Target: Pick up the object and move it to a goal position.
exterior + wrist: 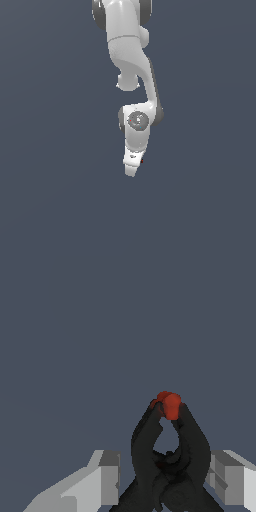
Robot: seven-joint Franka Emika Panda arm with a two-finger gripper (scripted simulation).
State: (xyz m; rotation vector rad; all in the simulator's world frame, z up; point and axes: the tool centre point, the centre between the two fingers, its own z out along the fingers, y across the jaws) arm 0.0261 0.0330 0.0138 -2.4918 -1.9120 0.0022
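From the wrist we see our pale grey two-fingered gripper [164,478] part-open with one finger [102,476] just clear of, and the other beside, the small black clamp-like object [167,456] with its red tip [169,403], though whether they grip it we cannot tell.

- The counter [50,200] is a plain, even slate-grey surface filling both views.
- Whether the black, red-tipped object [167,456] rests on it cannot be told.
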